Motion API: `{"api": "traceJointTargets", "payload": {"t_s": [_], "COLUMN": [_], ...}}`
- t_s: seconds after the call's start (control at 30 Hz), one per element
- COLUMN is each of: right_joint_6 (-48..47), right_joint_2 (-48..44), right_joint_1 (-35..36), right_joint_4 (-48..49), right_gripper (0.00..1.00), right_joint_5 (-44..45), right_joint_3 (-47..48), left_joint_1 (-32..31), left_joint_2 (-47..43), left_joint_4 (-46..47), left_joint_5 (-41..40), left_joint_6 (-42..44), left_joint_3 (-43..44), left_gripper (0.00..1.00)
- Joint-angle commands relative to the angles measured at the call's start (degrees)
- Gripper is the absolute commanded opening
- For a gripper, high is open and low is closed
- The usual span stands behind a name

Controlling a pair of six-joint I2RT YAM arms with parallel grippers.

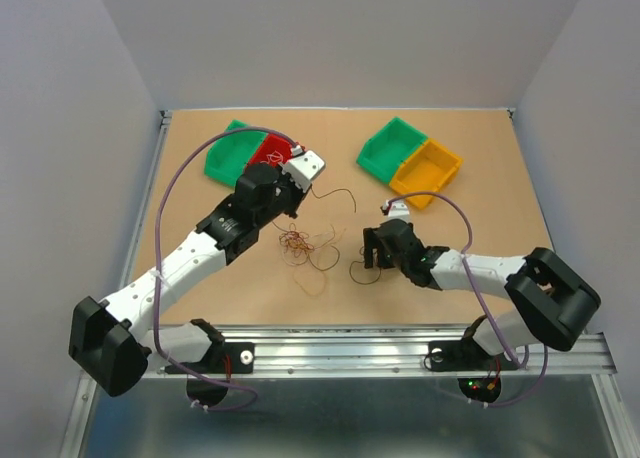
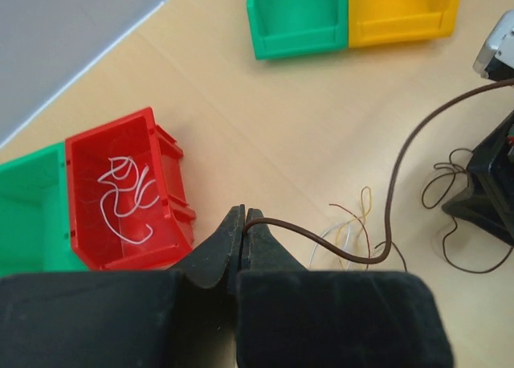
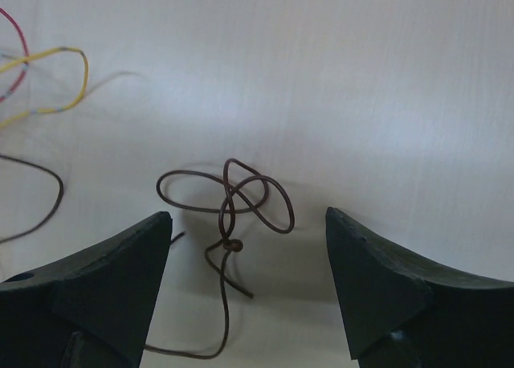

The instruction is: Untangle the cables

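Observation:
My left gripper (image 2: 245,220) is shut on the end of a long brown cable (image 2: 393,183), which arcs off to the right. In the top view this gripper (image 1: 303,183) is beside the red bin and its cable (image 1: 336,190) curves to the right. A small clump of reddish, brown and whitish cables (image 1: 297,244) lies at the table's centre; a few of its strands (image 2: 353,223) show in the left wrist view. My right gripper (image 3: 247,215) is open, low over a knotted brown cable (image 3: 233,203) that lies between its fingers. It also shows in the top view (image 1: 372,256).
A red bin (image 2: 165,199) holds a white wire (image 2: 128,191), with a green bin (image 2: 28,215) at its left. A green bin (image 1: 388,146) and a yellow bin (image 1: 428,168) stand at the back right. Yellow and red strands (image 3: 48,79) lie left of my right gripper.

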Motion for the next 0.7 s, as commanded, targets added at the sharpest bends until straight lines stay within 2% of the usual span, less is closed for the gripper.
{"api": "traceJointTargets", "payload": {"t_s": [0.0,0.03,0.07,0.1,0.13,0.17,0.2,0.23,0.3,0.4,0.53,0.67], "right_joint_6": [2.0,2.2,2.4,2.5,2.5,2.4,2.2,2.1,1.6,-0.5,-3.1,-5.4], "right_joint_2": [3.5,5.3,6.4,6.5,6.9,7.0,6.8,6.5,4.0,-0.5,-4.0,-3.0], "right_joint_1": [0.1,0.0,0.0,0.0,0.1,0.1,0.1,0.1,0.1,0.1,-0.5,-7.6], "right_joint_4": [-1.9,-2.0,-2.0,-2.0,-1.9,-1.9,-1.8,-1.8,-1.9,-3.2,-6.0,-7.9], "right_gripper": [0.81,0.77,0.65,0.65,0.58,0.43,0.33,0.17,0.06,0.03,0.0,0.01], "right_joint_5": [3.3,4.2,4.7,4.4,4.4,4.4,4.5,5.1,5.9,7.7,14.4,13.9], "right_joint_3": [5.0,5.6,6.1,6.1,6.3,6.5,6.6,6.6,6.7,7.9,12.9,19.0], "left_joint_1": [-0.2,-0.3,-0.3,-0.3,-0.2,-0.2,-0.2,-0.2,-0.2,-0.2,-0.2,-0.2], "left_joint_2": [0.0,0.0,0.2,0.0,0.0,0.0,-0.2,-0.4,-0.6,-0.5,0.4,1.3], "left_joint_4": [5.6,5.8,6.0,6.0,6.1,6.3,6.5,6.5,6.6,6.7,6.7,6.7], "left_joint_5": [-1.9,-1.8,-1.8,-1.8,-1.8,-3.5,-3.6,-3.6,-3.6,-3.0,-2.6,-1.0], "left_joint_6": [-0.5,-0.4,-0.4,-0.3,-0.2,-0.2,-0.1,-0.2,-0.2,0.0,0.1,0.2], "left_joint_3": [-2.0,-2.3,-2.4,-2.4,-2.5,-2.8,-2.9,-3.0,-3.1,-3.3,-3.5,-3.8], "left_gripper": [0.0,0.0,0.0,0.0,0.0,0.0,0.0,0.0,0.0,0.0,0.0,0.0]}}
